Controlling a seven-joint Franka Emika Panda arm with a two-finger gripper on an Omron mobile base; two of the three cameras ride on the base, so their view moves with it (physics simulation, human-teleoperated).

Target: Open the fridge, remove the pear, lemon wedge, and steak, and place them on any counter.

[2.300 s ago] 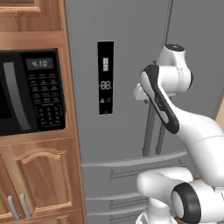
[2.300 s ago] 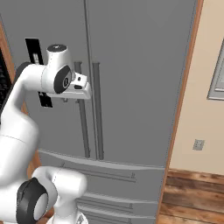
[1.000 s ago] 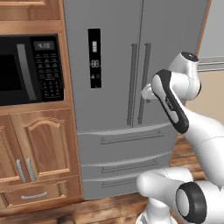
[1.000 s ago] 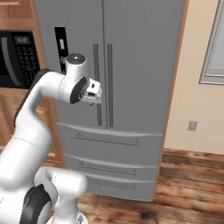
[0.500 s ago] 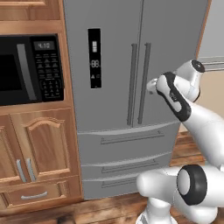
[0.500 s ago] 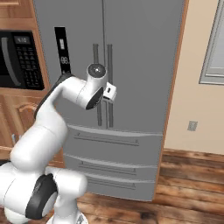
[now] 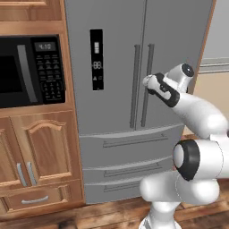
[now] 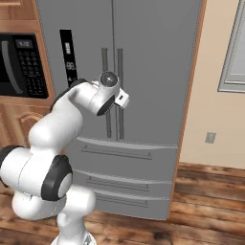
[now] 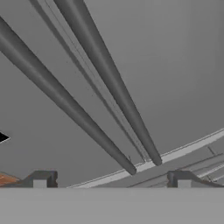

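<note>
Fridge (image 7: 134,71): tall grey French-door unit, both doors closed; it stands at the 12 o'clock of both base views.
Display panel (image 7: 96,59): narrow black strip on the left door, at 9 o'clock from the handles.
Door handles (image 7: 142,85): two vertical bars on either side of the door seam; in the hand view (image 9: 100,87) they run as a slanted pair from 11 o'clock down toward 5 o'clock.
Drawers (image 8: 122,162): stacked below the doors, closed.
Gripper (image 9: 111,180): fingers spread wide, nothing between them; both tips show at 6 o'clock in the hand view, which the base views do not reveal.
Gripper position (image 7: 150,84): the left base view puts it in front of the right handle, at mid height; contact cannot be judged.
Microwave (image 7: 27,71): black, set in wooden cabinets at 9 o'clock of the fridge.
Wall outlet (image 8: 209,138): on the beige wall at 3 o'clock, seen from the right base view.
</note>
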